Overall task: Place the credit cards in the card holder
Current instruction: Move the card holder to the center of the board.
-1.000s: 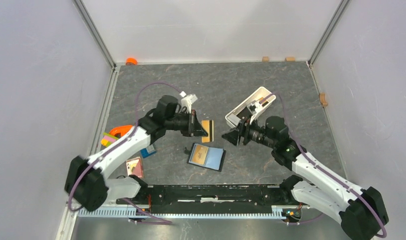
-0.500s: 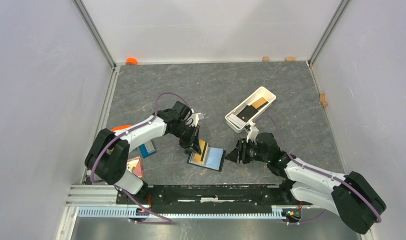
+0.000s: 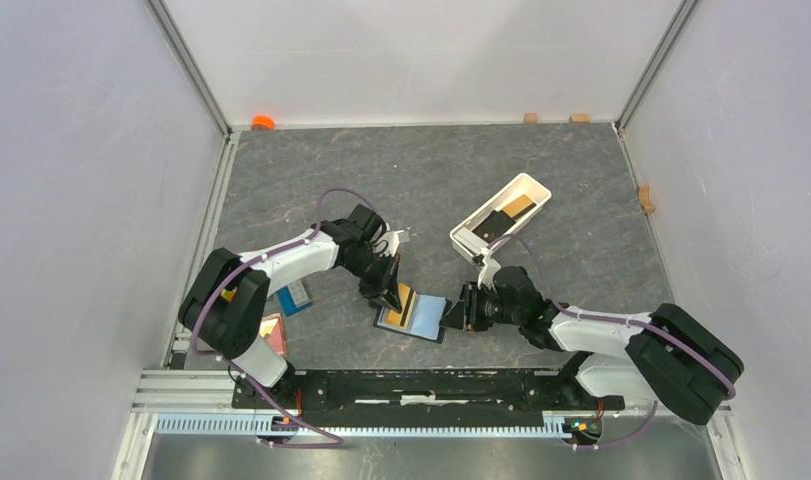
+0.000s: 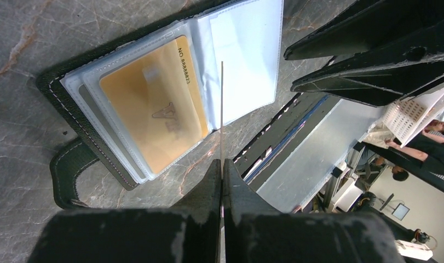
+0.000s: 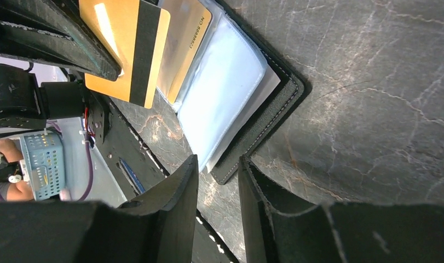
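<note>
The black card holder (image 3: 428, 322) lies open on the table, its clear sleeves up (image 4: 247, 60), with one tan card in a sleeve (image 4: 148, 104). My left gripper (image 3: 392, 292) is shut on a tan-orange credit card with a black stripe (image 5: 126, 49). It holds the card on edge just above the holder's left half; the left wrist view shows it edge-on (image 4: 222, 109). My right gripper (image 3: 455, 313) is open and low at the holder's right edge. The holder's near corner (image 5: 230, 170) lies between its open fingers, which are not closed on it.
A long white tray (image 3: 478, 217) stands behind the right arm with a black card (image 3: 494, 224) and a tan one (image 3: 521, 206) in it. A small blue item (image 3: 295, 297) and a pink rectangle (image 3: 271, 331) lie by the left arm. The arm rail runs along the near edge.
My left gripper has come down and toward the front with the tan-orange card, to just over the open holder. My right gripper has dropped and moved toward the front to the holder's right edge.
</note>
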You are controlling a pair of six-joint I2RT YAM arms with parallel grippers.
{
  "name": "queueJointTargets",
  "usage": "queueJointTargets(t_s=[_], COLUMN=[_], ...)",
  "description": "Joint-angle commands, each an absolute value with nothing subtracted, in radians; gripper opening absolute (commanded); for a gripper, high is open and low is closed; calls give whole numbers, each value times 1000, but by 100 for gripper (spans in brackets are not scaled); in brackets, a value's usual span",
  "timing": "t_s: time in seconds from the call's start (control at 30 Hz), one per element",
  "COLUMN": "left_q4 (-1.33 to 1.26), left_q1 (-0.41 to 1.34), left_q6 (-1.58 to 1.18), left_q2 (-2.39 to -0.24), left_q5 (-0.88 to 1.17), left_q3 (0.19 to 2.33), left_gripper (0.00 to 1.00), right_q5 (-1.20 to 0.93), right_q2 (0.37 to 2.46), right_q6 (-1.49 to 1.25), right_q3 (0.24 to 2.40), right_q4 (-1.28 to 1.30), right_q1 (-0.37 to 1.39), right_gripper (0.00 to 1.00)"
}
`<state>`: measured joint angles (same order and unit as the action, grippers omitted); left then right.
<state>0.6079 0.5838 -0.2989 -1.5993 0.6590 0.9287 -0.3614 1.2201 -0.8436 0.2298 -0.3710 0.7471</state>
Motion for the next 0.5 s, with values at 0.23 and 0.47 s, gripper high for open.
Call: queueJointTargets(t_s=[0.23,0.47], left_q4=[599,510], left_q1=[583,598], left_q6=[-272,-383], left_q2=[-1591,-1541], left_q5=[693,673], left_q3=[950,894], left_gripper=[2,2], right_q5=[-367,-311], right_q2=[1340,1392], right_q6=[-879,-825], right_q3=[307,362], right_q4=[-506,-417], right_q1=[782,790], right_gripper=[37,22])
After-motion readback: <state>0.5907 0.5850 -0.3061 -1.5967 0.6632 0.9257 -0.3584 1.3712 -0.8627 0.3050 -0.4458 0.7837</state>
